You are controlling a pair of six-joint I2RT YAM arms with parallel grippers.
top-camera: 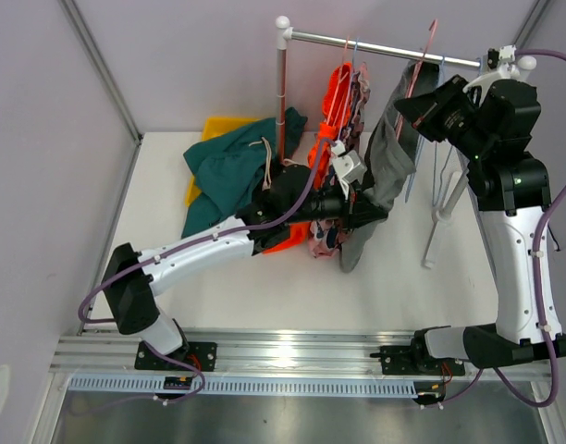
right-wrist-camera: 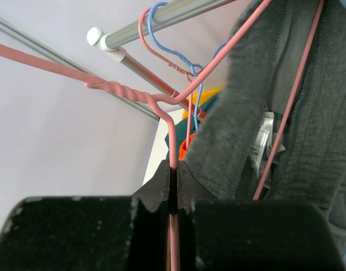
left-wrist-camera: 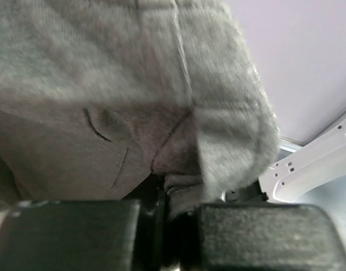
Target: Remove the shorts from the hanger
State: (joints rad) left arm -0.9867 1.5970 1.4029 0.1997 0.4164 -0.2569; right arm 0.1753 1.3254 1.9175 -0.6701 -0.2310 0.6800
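**Both grippers clamped: grey shorts [top-camera: 391, 153] low, pink hanger [right-wrist-camera: 128, 93] high**

Down at the hem, the left gripper [left-wrist-camera: 176, 220] has its fingers drawn almost together, with a fold of the grey shorts pinched between them. The cloth is a soft, fuzzy knit with stitched seams, and it bulges in rounded folds above the fingers. The right gripper [right-wrist-camera: 174, 189] is raised near the rail [top-camera: 375, 43], its jaws pressed together on the thin wire of the pink hanger just below its twisted neck. The grey shorts hang from this hanger, and a white label shows inside them. A blue hanger [right-wrist-camera: 181, 58] hooks over the same metal rail just beside it.

The orange shorts [top-camera: 337, 88] and the pink patterned shorts [top-camera: 326, 237] hang left of the grey pair, their lower ends bunched by the left arm. At the rear left, a yellow container [top-camera: 223, 123] holds part of the crumpled teal shorts [top-camera: 232, 166]. The rest of them spills onto the white surface [top-camera: 264, 287], with the pale drawstring lying on top.
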